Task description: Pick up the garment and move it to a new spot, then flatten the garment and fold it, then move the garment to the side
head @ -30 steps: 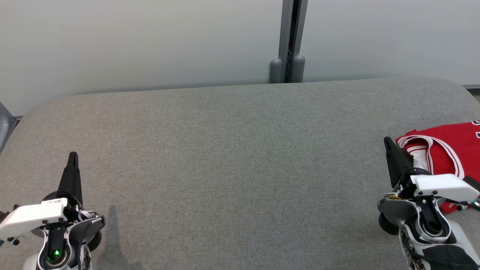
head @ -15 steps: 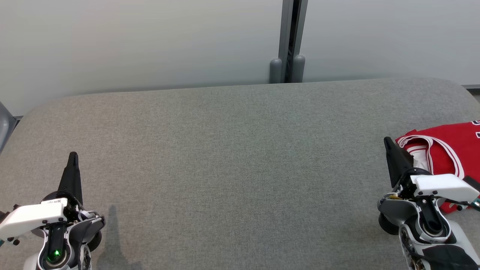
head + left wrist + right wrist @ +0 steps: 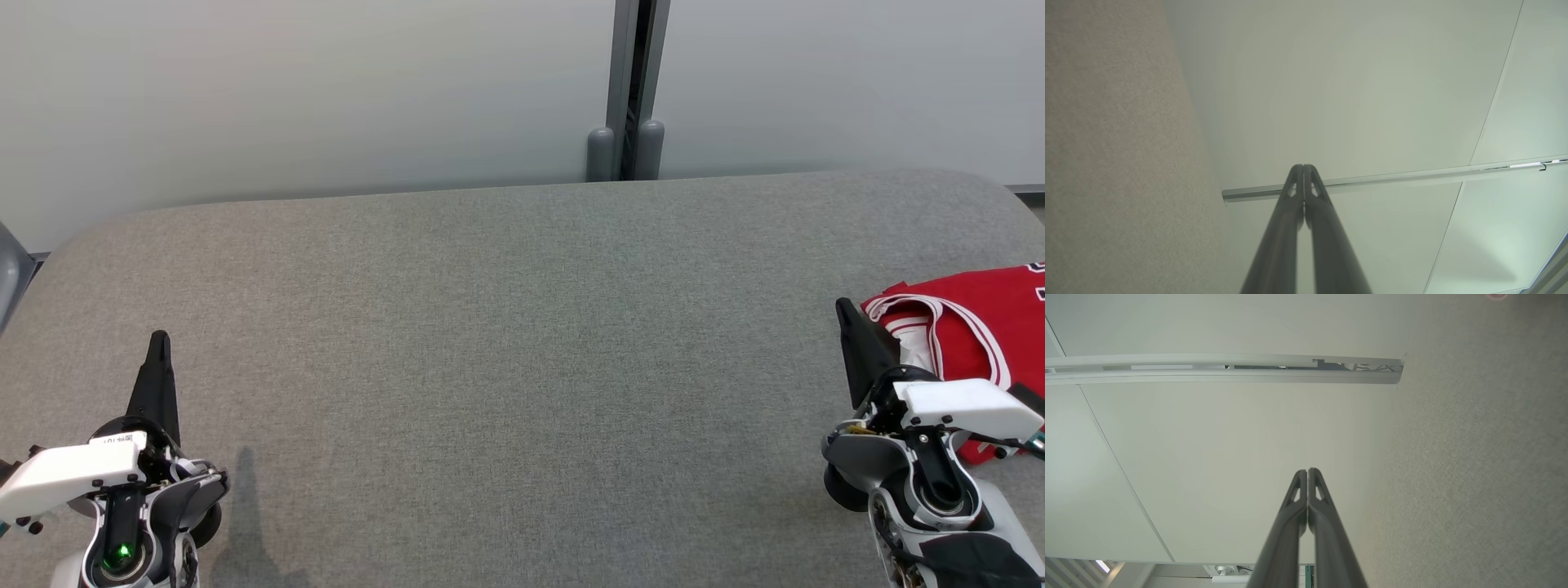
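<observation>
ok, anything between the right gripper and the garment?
Nothing visible. The right gripper, shut, sits right beside the left edge of the red garment on the grey table.

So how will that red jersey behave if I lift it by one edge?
Probably floppy: the red jersey lies limp with curving white trim, so it should drape from one grip. Likely light, being thin cloth. Pushed, it may bunch rather than slide, since the grey tabletop looks fabric-textured.
</observation>
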Controlling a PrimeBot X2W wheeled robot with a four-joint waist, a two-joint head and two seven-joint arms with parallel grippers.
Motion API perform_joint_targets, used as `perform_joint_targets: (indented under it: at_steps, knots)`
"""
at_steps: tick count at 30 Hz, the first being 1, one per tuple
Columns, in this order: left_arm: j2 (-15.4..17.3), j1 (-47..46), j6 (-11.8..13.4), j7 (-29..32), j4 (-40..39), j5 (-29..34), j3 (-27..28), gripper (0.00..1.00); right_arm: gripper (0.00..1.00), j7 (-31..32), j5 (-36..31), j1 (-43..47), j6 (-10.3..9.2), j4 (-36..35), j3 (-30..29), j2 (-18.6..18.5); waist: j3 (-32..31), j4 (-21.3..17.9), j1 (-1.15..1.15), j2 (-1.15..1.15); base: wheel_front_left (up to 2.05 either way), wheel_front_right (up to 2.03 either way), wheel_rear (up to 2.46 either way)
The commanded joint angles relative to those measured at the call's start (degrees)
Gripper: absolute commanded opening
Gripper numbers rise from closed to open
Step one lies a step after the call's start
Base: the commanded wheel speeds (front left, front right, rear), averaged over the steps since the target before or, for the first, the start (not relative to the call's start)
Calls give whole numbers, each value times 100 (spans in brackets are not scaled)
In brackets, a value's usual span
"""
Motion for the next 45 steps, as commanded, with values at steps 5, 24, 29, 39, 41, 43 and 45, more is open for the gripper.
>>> perform_joint_targets:
  at_steps: [5, 24, 29, 39, 41, 43, 45]
  knots:
    - [14, -99, -22, 19, -4, 9, 28, 0, 0, 28, 4, -35, 2, 9, -5, -48, 0, 0, 0, 0, 0, 0, 0]
    - [11, -100, -22, 14, -5, 12, 33, 0, 0, 28, 4, -35, 2, 9, -5, -48, 0, 0, 0, 0, 0, 0, 0]
    - [10, -100, -22, 14, -5, 13, 34, 0, 0, 28, 4, -35, 2, 9, -5, -48, 0, 0, 0, 0, 0, 0, 0]
    - [9, -101, -22, 17, -5, 16, 37, 0, 0, 28, 4, -35, 2, 9, -5, -48, 0, 0, 0, 0, 0, 0, 0]
    - [8, -101, -22, 17, -5, 16, 38, 0, 0, 28, 4, -35, 1, 9, -5, -48, 0, 0, 0, 0, 0, 0, 0]
    - [8, -101, -22, 18, -5, 17, 39, 0, 0, 27, 4, -35, 2, 9, -4, -48, 0, 0, 0, 0, 0, 0, 0]
    - [8, -101, -22, 18, -5, 18, 38, 0, 0, 27, 4, -35, 2, 9, -4, -49, 0, 0, 0, 0, 0, 0, 0]
